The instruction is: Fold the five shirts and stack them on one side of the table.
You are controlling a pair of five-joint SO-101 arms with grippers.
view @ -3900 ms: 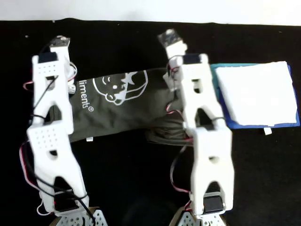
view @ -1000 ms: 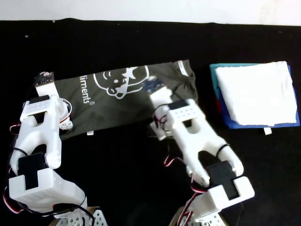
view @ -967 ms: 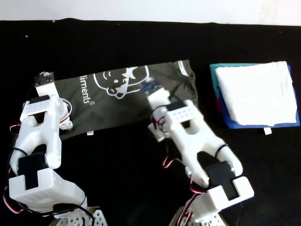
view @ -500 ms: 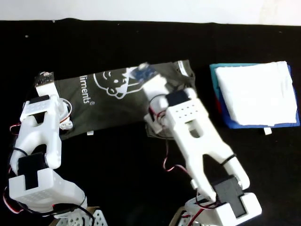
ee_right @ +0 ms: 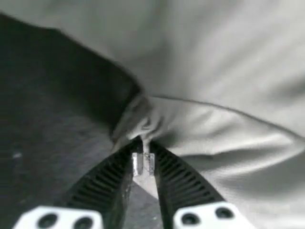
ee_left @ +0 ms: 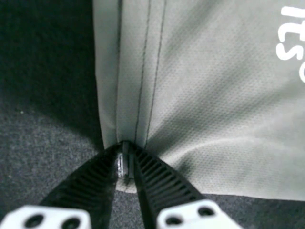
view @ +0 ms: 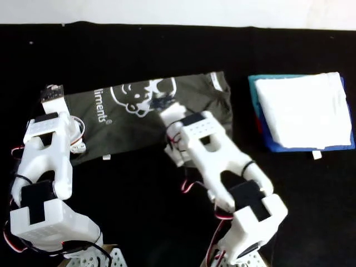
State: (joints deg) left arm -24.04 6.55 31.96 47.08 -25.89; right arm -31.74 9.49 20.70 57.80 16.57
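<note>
A dark olive shirt [view: 128, 127] with a white print lies spread in a long band across the table's middle. My left gripper [view: 53, 94] is at its left end, shut on the stitched hem [ee_left: 133, 119]; the left wrist view shows the gripper [ee_left: 126, 164] pinching that edge of the shirt [ee_left: 200, 86]. My right gripper [view: 162, 103] sits at the shirt's front edge, right of its middle. In the right wrist view the gripper [ee_right: 142, 162] is shut on a raised fold of the shirt [ee_right: 214, 71].
A stack of folded shirts [view: 303, 108] lies at the right, white on top with blue, teal and red edges below. The black table cloth [view: 139, 200] is bare in front of the shirt. A pale wall strip [view: 178, 11] runs behind the table.
My right arm has swung left over the shirt, carrying its gripper from the right-middle toward the front edge. The left arm has moved toward the front and is now on the hem.
</note>
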